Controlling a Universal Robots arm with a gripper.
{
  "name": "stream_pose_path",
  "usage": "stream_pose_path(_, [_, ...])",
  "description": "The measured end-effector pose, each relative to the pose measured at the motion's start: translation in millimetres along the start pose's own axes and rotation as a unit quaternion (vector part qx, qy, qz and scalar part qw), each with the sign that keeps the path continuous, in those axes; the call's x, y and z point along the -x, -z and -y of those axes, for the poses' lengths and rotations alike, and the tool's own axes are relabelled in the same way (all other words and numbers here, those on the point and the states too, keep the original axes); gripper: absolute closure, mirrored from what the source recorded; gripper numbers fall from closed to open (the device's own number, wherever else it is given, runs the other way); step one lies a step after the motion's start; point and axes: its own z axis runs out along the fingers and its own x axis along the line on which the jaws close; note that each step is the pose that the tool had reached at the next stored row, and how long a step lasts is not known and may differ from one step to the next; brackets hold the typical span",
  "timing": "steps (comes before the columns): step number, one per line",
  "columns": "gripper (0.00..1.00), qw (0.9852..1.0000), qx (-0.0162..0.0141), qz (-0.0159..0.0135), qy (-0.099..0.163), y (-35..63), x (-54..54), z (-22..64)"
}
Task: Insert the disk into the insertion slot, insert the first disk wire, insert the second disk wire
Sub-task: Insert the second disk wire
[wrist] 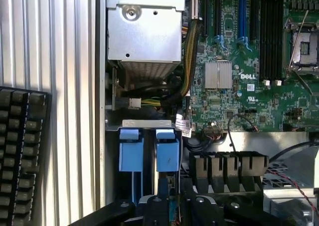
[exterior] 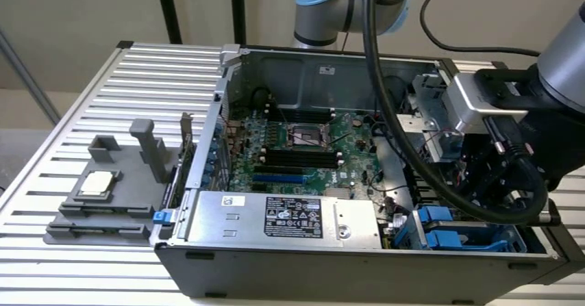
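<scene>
The insertion slot [exterior: 457, 236] is the blue-grey drive cage in the case corner nearest the exterior view's lower right. Its two blue latch tabs [wrist: 148, 151] stand side by side in the wrist view. My gripper [wrist: 167, 208] hangs directly over the cage, close above the tabs, with a thin blue part showing at its tip. The arm's wrist [exterior: 512, 114] and a thick black hose [exterior: 475, 203] leave most of the cage visible from outside. The disk's silver body and white label are hidden. A bundle of yellow and black wires [wrist: 149, 99] lies between the cage and the power supply.
The silver power-supply box [exterior: 283, 217] sits along the case's front wall, left of the cage. The green motherboard [exterior: 302, 148] fills the case floor. A grey fixture [exterior: 109, 196] stands on the slatted table [exterior: 92, 100]. A black keyboard [wrist: 20, 156] lies outside the case.
</scene>
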Motion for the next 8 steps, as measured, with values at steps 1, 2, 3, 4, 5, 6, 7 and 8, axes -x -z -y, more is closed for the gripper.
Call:
stream_pose_path(1, [0.76, 1.0, -0.0009, 0.0001, 0.0, 0.0, -0.1, -0.9])
stream_pose_path(2, [0.76, 1.0, -0.0009, 0.0002, 0.0, 0.0, -0.1, -0.9])
stream_pose_path(3, [0.76, 1.0, -0.0009, 0.0002, 0.0, 0.0, -0.1, -0.9])
stream_pose_path(4, [0.76, 1.0, -0.0009, 0.0002, 0.0, 0.0, -0.1, -0.8])
stream_pose_path(5, [0.76, 1.0, -0.0009, 0.0001, 0.0, 0.0, -0.1, -0.9])
stream_pose_path(6, [0.76, 1.0, -0.0009, 0.0001, 0.0, 0.1, 0.0, -0.9])
stream_pose_path(7, [0.76, 1.0, -0.0009, 0.0001, 0.0, 0.1, 0.0, -0.9])
stream_pose_path(8, [0.76, 1.0, -0.0009, 0.0001, 0.0, 0.1, 0.0, -0.9])
